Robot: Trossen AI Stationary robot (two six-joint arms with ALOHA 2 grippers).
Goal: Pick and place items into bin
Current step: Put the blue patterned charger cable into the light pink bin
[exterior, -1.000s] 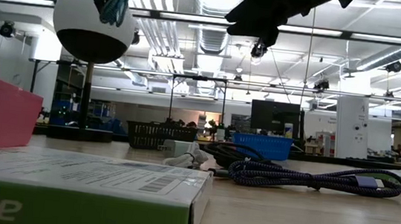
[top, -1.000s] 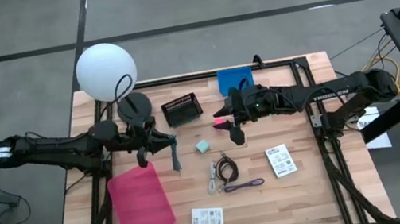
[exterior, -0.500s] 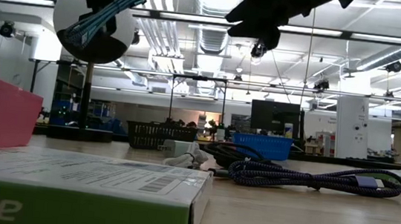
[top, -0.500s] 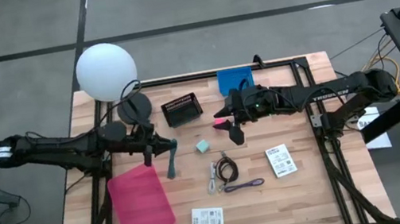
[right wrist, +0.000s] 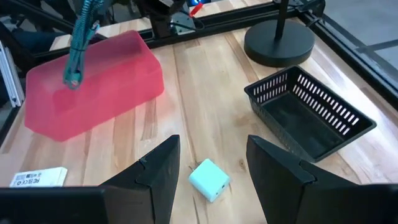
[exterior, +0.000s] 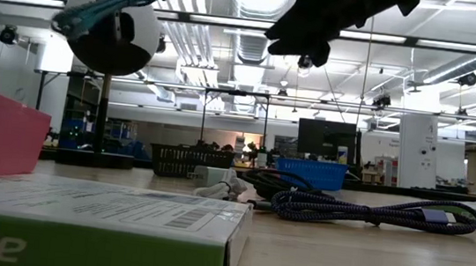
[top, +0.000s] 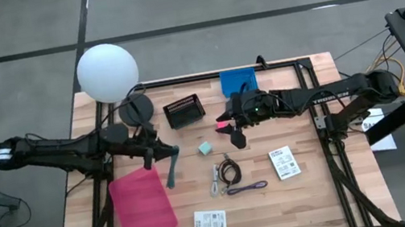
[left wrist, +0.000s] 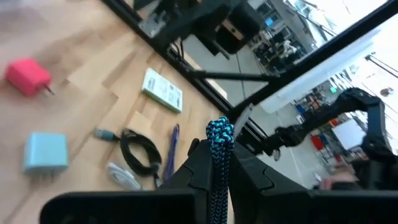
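while the left gripper (top: 162,154) clamps a teal braided cable (top: 172,167) aloft | step: carry | next: red bin (top: 143,205), table's left | right gripper (top: 235,127) agape, empty

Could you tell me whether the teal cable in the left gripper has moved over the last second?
Yes. The teal cable has swung toward the pink bin, away from the pale teal cube.

On the tabletop (top: 313,194), the basket (top: 184,111) sits behind the cube (top: 205,148), with the lamp base (top: 135,108) to its left. The cables (top: 229,176) lie in front of the cube, between two packets (top: 210,223) (top: 283,162).
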